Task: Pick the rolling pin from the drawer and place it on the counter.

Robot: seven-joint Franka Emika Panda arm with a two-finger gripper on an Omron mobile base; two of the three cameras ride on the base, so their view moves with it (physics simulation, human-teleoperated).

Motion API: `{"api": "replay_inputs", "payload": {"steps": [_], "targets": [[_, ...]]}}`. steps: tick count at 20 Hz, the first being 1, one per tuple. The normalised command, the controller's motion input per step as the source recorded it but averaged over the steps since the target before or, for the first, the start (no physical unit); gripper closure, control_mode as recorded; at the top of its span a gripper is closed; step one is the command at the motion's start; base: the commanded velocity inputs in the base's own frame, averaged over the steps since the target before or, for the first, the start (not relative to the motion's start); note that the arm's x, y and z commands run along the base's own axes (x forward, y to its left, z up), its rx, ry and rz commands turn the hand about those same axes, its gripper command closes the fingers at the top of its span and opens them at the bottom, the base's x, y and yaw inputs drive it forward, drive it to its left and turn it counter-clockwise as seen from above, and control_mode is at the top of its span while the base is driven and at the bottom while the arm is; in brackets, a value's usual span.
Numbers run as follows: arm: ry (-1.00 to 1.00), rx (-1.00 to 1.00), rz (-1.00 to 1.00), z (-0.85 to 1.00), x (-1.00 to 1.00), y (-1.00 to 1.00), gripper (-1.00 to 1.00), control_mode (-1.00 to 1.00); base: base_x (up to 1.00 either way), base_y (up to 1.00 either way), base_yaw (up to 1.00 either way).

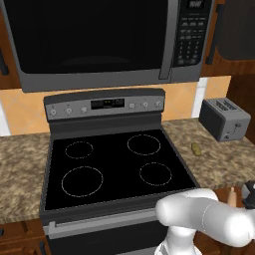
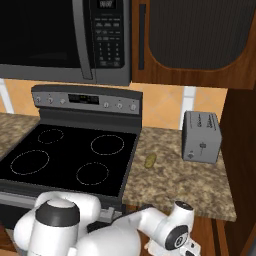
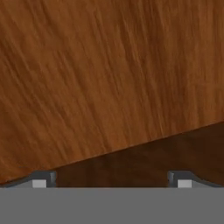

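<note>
A short tan stretch of the rolling pin [image 1: 231, 195] pokes up just below the front edge of the counter [image 1: 221, 162], inside the reddish-brown drawer [image 1: 222, 191] on the stove's right. My arm bends down into that spot, its wrist [image 2: 179, 231] below the counter's [image 2: 180, 182] edge. In the hand view my gripper [image 3: 111, 179] is open, its fingertips [image 3: 41, 180] far apart with nothing between them. Close in front of them lies reddish-brown drawer wood [image 3: 105, 78], with a darker shaded band below it. From the hand view the pin is hidden.
A glossy black stove top [image 1: 114, 164] sits left of the counter, under a microwave [image 1: 99, 40]. A grey toaster [image 2: 201, 136] stands at the counter's back right. A small yellow-green lump [image 2: 150, 160] lies near the stove's edge. A dark cabinet side [image 2: 242, 165] bounds the right.
</note>
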Motion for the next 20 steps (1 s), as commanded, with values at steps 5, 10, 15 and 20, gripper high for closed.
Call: {"api": "replay_inputs", "payload": {"steps": [5, 10, 15, 20], "targets": [[0.41, 0.04, -0.08, 0.04, -1.00, -0.80, -1.00, -1.00, 0.00, 0.00, 0.00], [0.19, -0.01, -0.13, 0.25, -0.76, -0.31, -1.00, -1.00, 0.00, 0.00, 0.00], [-0.22, 0.07, 0.00, 1.00, 0.22, 0.39, -1.00, -1.00, 0.00, 0.00, 0.00], [-0.38, 0.10, 0.00, 0.18, 0.03, 0.57, -1.00, -1.00, 0.00, 0.00, 0.00]]}}
